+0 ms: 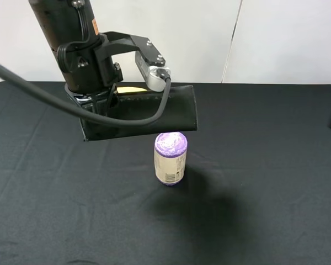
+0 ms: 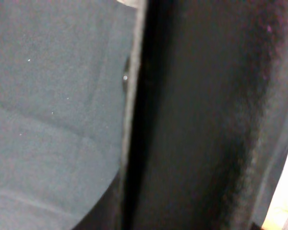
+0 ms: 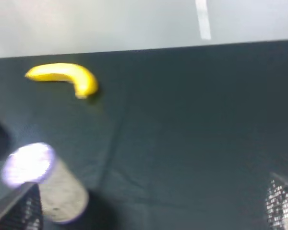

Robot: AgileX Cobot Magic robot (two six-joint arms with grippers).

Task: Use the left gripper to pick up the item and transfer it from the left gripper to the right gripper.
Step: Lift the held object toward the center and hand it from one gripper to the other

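Exterior high view, nearest first: a table under a black cloth [image 1: 276,221] fills the scene, with a broad soft shadow lying on its near middle. Just beyond the shadow stands an upright cylindrical can with a purple top and a pale printed label [image 1: 170,159].

Above and just behind the can hangs the item, a long, flat, matte black pouch-like case [image 1: 154,110]. It lies level and crosswise, clear of the cloth, with its blunt, straight-cut end pointing right. Its near edge meets the can's purple top in the picture; whether the two touch cannot be told.

The left gripper [image 1: 96,98], a black hand with a grey metal plate and a loose black cable looping beneath it, comes down from the far left and carries the case by its left end. Its fingers are hidden by the arm and the case, but they are clamped on the case. The left wrist view is a blur of that black case [image 2: 197,120] close to the lens.

Farther back, a yellow banana [image 1: 130,89] peeks out behind the case, near the far edge of the table.

From the right wrist view, the right gripper [image 3: 151,208] has its two tips spread wide with nothing between them, and it faces the can [image 3: 43,179] and the banana [image 3: 62,77].

A white wall [image 1: 276,38] closes the far side.
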